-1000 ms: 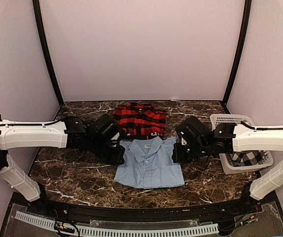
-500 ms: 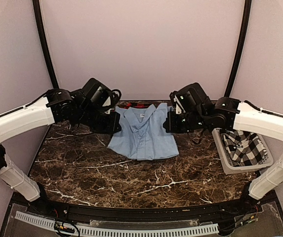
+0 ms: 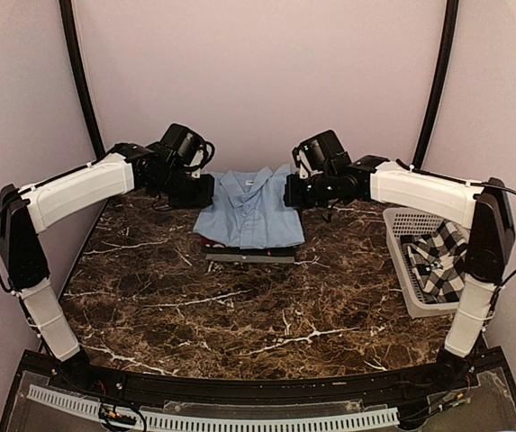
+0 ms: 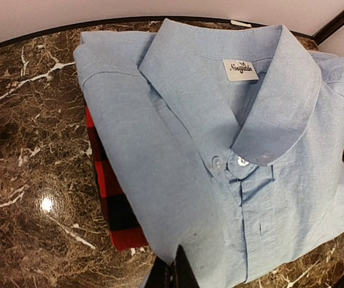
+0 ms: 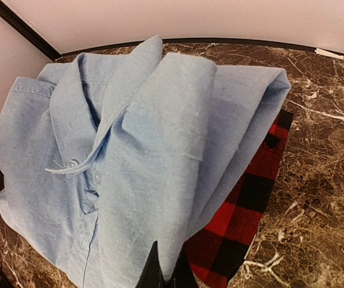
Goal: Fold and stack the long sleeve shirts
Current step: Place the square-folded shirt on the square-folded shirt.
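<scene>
Note the obstacles first. The white lattice basket (image 3: 408,219) sits at the table's 3 o'clock edge, under the right arm's forearm, and it holds the black-and-white checked shirt (image 3: 443,263). At 12 o'clock the back wall (image 3: 258,81) rises close behind both wrists. Black frame posts (image 3: 81,90) stand at roughly 10 and 2 o'clock.

The light blue shirt (image 3: 248,216) is folded, collar toward 12 o'clock, near the table's far edge. It covers the red-and-black plaid shirt (image 4: 109,201). A strip of plaid shows past its 9 o'clock side in the left wrist view and past its 3 o'clock side in the right wrist view. You cannot tell whether the blue shirt's full weight rests on the plaid.

The left gripper (image 3: 205,191) is clenched on the blue shirt's 9 o'clock shoulder edge. The right gripper (image 3: 292,192) is clenched on its 3 o'clock shoulder edge, where the cloth bunches into a raised fold.

For moving room, use the marble table (image 3: 239,315) from the centre toward 6 o'clock, and the strip at 9 o'clock beneath the left arm. Room at 12 o'clock is tight.
</scene>
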